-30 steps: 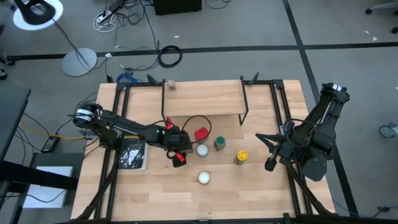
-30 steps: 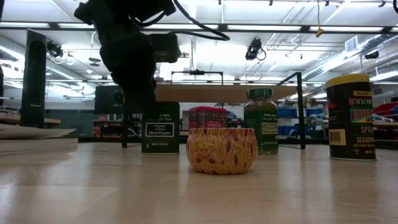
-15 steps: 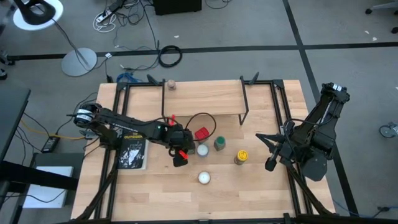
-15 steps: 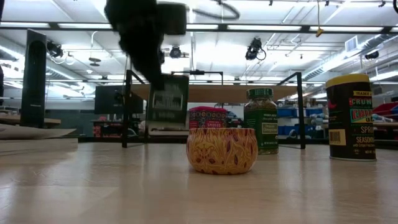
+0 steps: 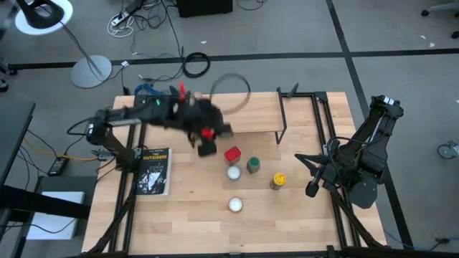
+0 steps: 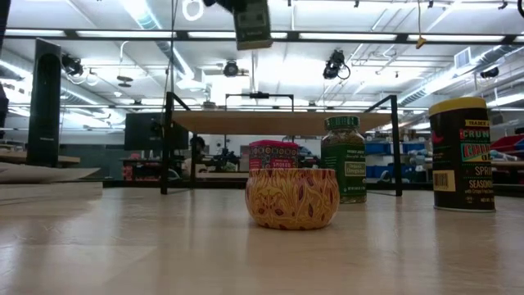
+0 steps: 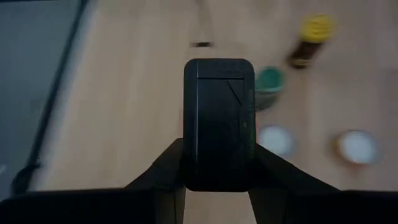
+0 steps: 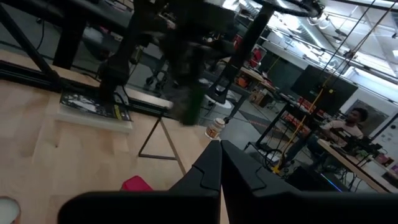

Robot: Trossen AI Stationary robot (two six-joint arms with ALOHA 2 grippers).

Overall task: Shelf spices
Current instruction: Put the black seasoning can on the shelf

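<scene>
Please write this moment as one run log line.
left gripper: shut on dark square tin, lifted above table | right gripper: shut, waiting at right | shelf: tan jar only

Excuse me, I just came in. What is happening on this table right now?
The left gripper holds the dark square tin in the air, near the low light-wood shelf. A red box, a green-lidded jar and a yellow-lidded jar stand on the table. The right gripper waits, shut, at the table's right side.
</scene>
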